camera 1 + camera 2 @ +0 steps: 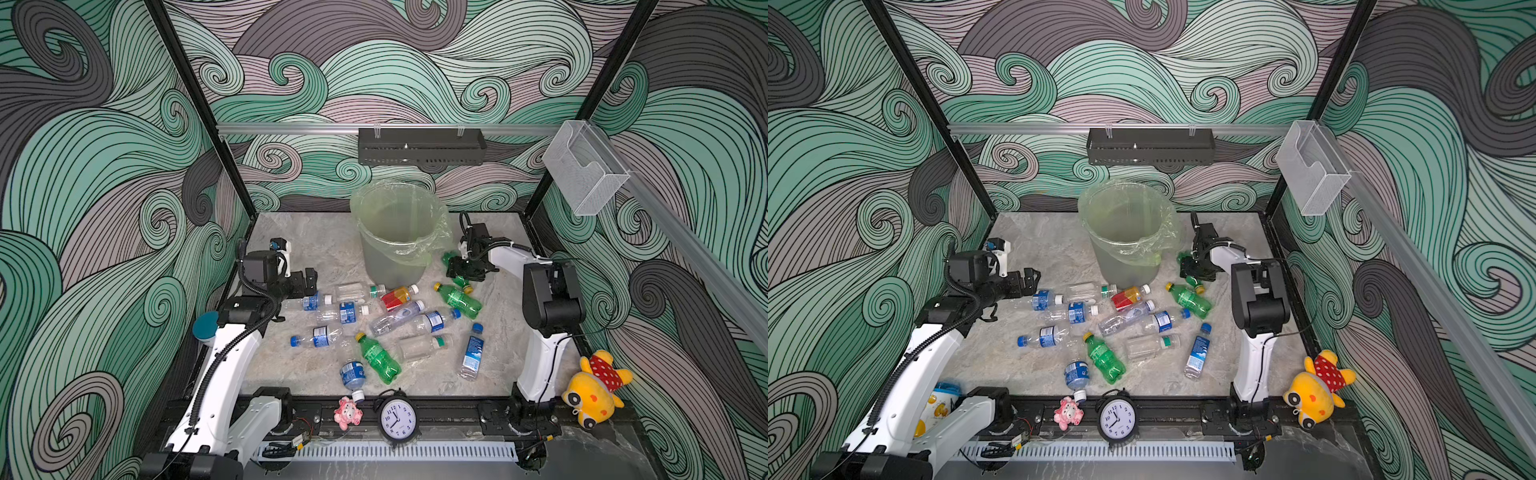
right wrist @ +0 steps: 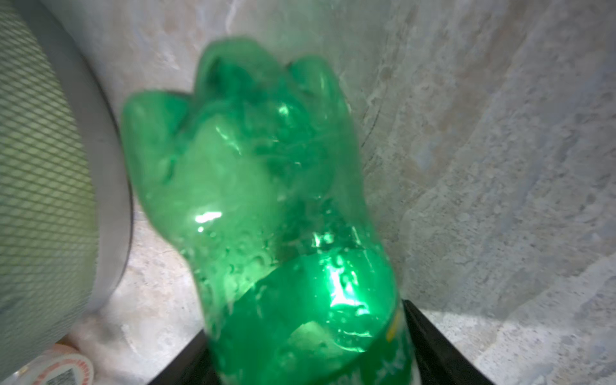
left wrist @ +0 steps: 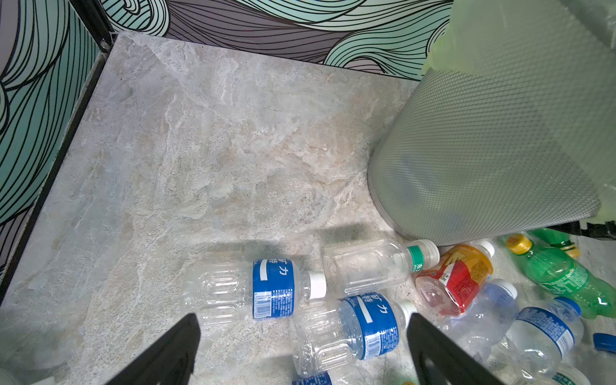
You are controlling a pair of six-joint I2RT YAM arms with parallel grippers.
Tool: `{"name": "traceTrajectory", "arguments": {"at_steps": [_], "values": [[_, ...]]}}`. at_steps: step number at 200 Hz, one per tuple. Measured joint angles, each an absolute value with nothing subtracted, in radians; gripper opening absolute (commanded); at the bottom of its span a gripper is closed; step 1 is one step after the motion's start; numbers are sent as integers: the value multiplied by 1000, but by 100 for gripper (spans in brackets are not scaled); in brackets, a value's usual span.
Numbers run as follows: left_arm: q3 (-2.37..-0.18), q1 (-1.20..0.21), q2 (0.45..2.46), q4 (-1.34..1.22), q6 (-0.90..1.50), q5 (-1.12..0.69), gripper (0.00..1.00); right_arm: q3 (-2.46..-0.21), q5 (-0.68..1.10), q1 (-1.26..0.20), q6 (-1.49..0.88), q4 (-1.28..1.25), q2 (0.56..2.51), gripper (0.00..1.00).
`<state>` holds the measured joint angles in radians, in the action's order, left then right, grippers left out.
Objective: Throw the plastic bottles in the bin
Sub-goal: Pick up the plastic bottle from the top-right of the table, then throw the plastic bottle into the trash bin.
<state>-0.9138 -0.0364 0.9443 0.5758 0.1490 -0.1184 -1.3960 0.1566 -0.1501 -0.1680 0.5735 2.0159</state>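
Marble tabletop (image 3: 200, 133): right fingers (image 2: 433, 346) clamp a green bottle (image 2: 266, 200) (beside the bin (image 2: 40, 166)); left fingers (image 3: 173, 350) gape wide, empty.

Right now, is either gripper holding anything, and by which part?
The right gripper grips a green bottle around its labelled middle; the left gripper is open, empty.
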Motion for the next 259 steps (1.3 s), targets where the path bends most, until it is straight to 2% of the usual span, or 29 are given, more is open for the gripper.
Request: {"name": "traceTrajectory", "arguments": {"at_steps": [37, 83, 123, 183, 227, 259], "values": [[-914, -36, 944, 577, 149, -120, 99, -1414, 127, -153, -166, 581, 2016, 58], [-914, -36, 944, 577, 146, -120, 99, -1388, 77, -153, -154, 567, 1984, 53], [-914, -36, 945, 577, 145, -120, 99, -1336, 48, -153, -138, 562, 1807, 47], [-914, -36, 964, 575, 136, -121, 99, -1221, 73, -153, -128, 528, 1441, 48], [-914, -36, 995, 568, 121, -145, 99, -1149, 266, -153, -115, 481, 1209, 53], [-915, -36, 1012, 568, 116, -159, 99, -1194, 395, -167, -93, 470, 1148, 54]]}}
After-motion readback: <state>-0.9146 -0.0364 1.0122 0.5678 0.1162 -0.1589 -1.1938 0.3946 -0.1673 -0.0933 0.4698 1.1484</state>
